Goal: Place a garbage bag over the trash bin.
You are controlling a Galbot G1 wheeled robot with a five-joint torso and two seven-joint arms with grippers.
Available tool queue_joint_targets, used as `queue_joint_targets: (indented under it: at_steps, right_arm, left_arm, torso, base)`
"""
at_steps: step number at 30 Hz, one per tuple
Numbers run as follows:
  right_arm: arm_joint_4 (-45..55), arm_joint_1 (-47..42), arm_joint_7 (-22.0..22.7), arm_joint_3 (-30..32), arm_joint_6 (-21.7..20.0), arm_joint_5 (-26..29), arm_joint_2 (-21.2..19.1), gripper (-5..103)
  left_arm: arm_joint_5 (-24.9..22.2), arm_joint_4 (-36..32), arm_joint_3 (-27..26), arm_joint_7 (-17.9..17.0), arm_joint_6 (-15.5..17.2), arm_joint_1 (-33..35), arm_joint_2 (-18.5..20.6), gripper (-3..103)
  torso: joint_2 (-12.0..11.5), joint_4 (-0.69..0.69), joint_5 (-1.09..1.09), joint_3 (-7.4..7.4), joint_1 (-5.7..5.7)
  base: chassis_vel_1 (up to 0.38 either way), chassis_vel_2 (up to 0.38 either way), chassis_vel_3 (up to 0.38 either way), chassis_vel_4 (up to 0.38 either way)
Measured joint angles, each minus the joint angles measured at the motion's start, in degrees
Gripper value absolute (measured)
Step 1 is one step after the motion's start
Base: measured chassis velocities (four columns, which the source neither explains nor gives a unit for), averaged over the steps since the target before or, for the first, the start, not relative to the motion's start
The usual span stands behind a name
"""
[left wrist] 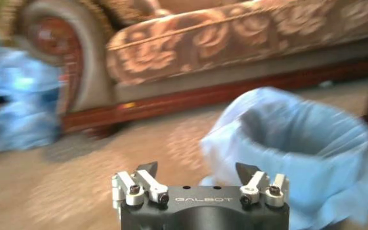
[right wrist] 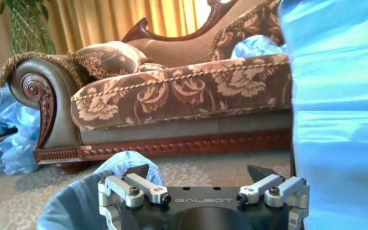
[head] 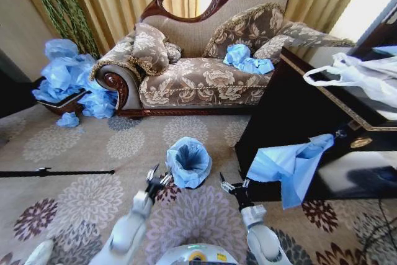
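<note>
A light blue garbage bag (head: 188, 161) is draped over the trash bin on the carpet, lining its open mouth and hanging down its sides, so the bin's black wall is hidden. My left gripper (head: 159, 177) hovers open just left of it, apart from the plastic. My right gripper (head: 233, 184) is open a little to the right of it. In the left wrist view, the open left gripper (left wrist: 197, 168) holds nothing and the bagged bin (left wrist: 299, 143) stands just beyond it. In the right wrist view, the empty right gripper (right wrist: 198, 171) has the bag's rim (right wrist: 75, 201) beside it.
A patterned sofa (head: 198, 79) stands behind, with blue bags (head: 247, 60) on its seat. More blue bags (head: 68, 79) are heaped at its left end. A black table (head: 298, 110) at the right carries a white bag (head: 360, 76) and a hanging blue bag (head: 291, 166). A black rod (head: 56, 172) lies on the floor at the left.
</note>
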Motion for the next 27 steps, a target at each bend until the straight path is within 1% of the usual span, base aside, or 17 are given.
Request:
queue_joint_targets:
  at_steps: [1,4,7,8,10,11,14,16,17,19,20,21,22,23,25,26,27]
  right_arm:
    - [1.9,-2.7,0.2,0.2,0.6,0.7,-0.3,100]
    - [3.3,-5.6,0.0,0.5,1.6,1.5,-1.3,100]
    - [4.1,-7.8,0.0,0.6,2.3,2.7,-3.3,100]
    - [4.2,-8.0,0.3,0.5,2.6,2.9,-4.1,100]
    - [4.4,-8.2,1.2,-0.3,3.1,3.2,-5.7,100]
    - [4.4,-8.2,1.2,-0.3,3.1,3.2,-5.7,100]
    - [3.4,-7.0,1.0,-1.2,2.8,2.0,-5.5,100]
    - [3.2,-6.8,0.8,-1.3,2.6,1.9,-5.3,100]
    - [2.0,-5.5,-0.1,-1.6,1.8,1.4,-4.4,100]
    - [1.4,-4.7,-0.5,-1.9,1.4,1.2,-4.2,100]
    - [0.1,-2.3,-2.1,-2.4,0.0,0.8,-3.6,100]
    - [-0.7,-1.5,-3.2,-2.3,-0.5,0.5,-2.9,100]
    - [-1.5,-1.0,-3.7,-2.3,-0.8,0.3,-2.4,100]
    - [-1.5,-1.0,-3.7,-2.3,-0.8,0.3,-2.4,100]
    - [-3.0,-0.5,-3.9,-2.6,-0.8,-0.1,-2.2,100]
    - [-3.0,-0.5,-3.9,-2.6,-0.8,-0.1,-2.2,100]
    - [-3.5,-0.4,-4.1,-2.6,-0.8,-0.3,-2.2,100]
  left_arm:
    - [1.6,-0.3,-1.1,-1.5,-1.0,2.3,-1.8,92]
    - [2.0,-1.4,-2.0,-2.2,-1.9,4.3,-3.1,96]
    - [-1.5,-3.6,-2.0,-1.6,-2.4,5.7,-3.4,100]
    - [-3.1,-4.2,-1.7,-1.3,-2.0,5.6,-3.2,100]
    - [-9.4,-6.2,-0.4,-0.8,2.9,3.1,-1.3,100]
    - [-9.4,-6.2,-0.4,-0.8,2.9,3.1,-1.3,100]
    - [-24.4,-7.2,2.2,-2.5,14.2,-7.2,4.8,100]
    - [-25.3,-7.0,2.4,-2.5,14.8,-8.3,5.5,100]
    - [-29.9,-5.6,3.2,-2.5,17.0,-13.6,9.7,100]
    - [-31.4,-4.6,3.0,-1.7,17.5,-15.4,11.6,100]
    - [-33.3,-2.5,2.7,0.6,17.6,-18.2,14.7,100]
    - [-34.8,-0.7,3.1,2.7,17.8,-20.8,16.9,100]
    - [-36.5,2.2,4.1,5.0,17.9,-24.3,18.9,100]
    - [-36.5,2.2,4.1,5.0,17.9,-24.3,18.9,100]
    - [-41.0,8.4,6.4,7.8,20.1,-32.9,21.3,100]
    - [-41.0,8.4,6.4,7.8,20.1,-32.9,21.3,100]
    - [-44.0,10.9,7.6,8.5,22.4,-37.1,21.9,100]
  torso:
    - [0.0,-0.03,0.00,0.00,0.00]
    - [0.0,-0.02,0.00,0.00,0.00]
    - [0.0,-0.02,0.02,0.00,0.00]
    - [0.0,-0.01,0.02,0.00,0.00]
    - [0.0,0.00,0.00,0.01,0.01]
    - [0.0,0.00,0.00,0.01,0.01]
    - [0.0,0.01,-0.01,0.02,0.01]
    - [0.0,-0.02,0.00,0.02,0.01]
    - [0.0,-0.09,-0.03,0.02,0.02]
    - [0.0,-0.09,-0.03,0.03,0.02]
    - [0.0,0.06,0.02,0.03,0.02]
    - [0.0,0.07,0.02,0.02,0.02]
    - [0.0,0.02,-0.01,0.02,0.02]
    - [0.0,0.02,-0.01,0.02,0.02]
    - [0.0,0.01,-0.05,0.03,0.02]
    - [0.0,0.01,-0.05,0.03,0.02]
    - [0.0,-0.07,-0.02,0.03,0.03]
  base:
    - [0.000,0.000,0.000,0.000]
    - [0.000,0.000,0.000,0.000]
    - [0.000,0.000,0.000,0.000]
    - [0.000,0.000,0.000,0.000]
    - [0.000,0.000,0.000,0.000]
    - [0.000,0.000,0.000,0.000]
    - [0.000,0.000,0.000,0.000]
    - [0.000,0.000,0.000,0.000]
    - [0.000,0.000,0.000,0.000]
    - [0.000,0.000,0.000,0.000]
    - [0.000,0.000,0.000,0.000]
    - [0.000,0.000,0.000,0.000]
    - [0.000,0.000,0.000,0.000]
    - [0.000,0.000,0.000,0.000]
    - [0.000,0.000,0.000,0.000]
    - [0.000,0.000,0.000,0.000]
    - [0.000,0.000,0.000,0.000]
